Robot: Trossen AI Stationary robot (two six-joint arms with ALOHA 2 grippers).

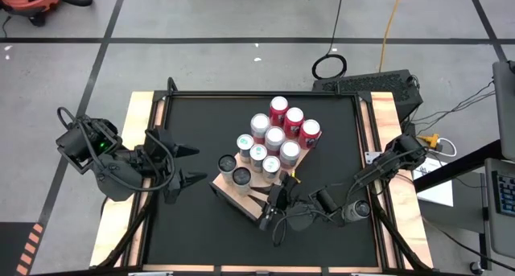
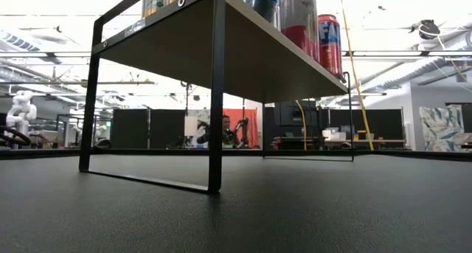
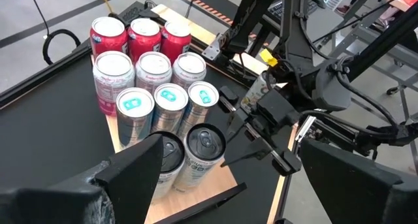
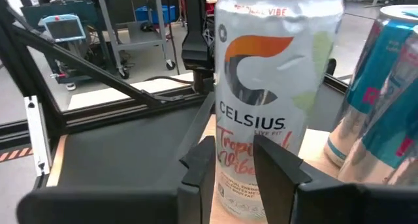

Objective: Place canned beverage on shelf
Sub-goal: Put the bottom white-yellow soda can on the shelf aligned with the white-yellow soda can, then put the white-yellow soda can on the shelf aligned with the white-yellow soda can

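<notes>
The shelf is a tan board on a black frame, set at an angle on the black table. Several cans stand on it in rows. A white Celsius can stands upright at its near corner. My right gripper is level and close in front of that can's lower half, at the near right of the shelf. Its fingers are open by a narrow gap with nothing between them. My left gripper waits wide open, left of the shelf. My right gripper's fingertips stand right before the Celsius can's lower wall, coming level from the table's near right. I cannot tell whether they touch it. The can stands upright with its base on the shelf.
Red cans fill the shelf's far end, with silver ones and teal-topped ones in front of them. A second dark-topped can stands beside the Celsius can. Blue cans stand close to my right gripper.
</notes>
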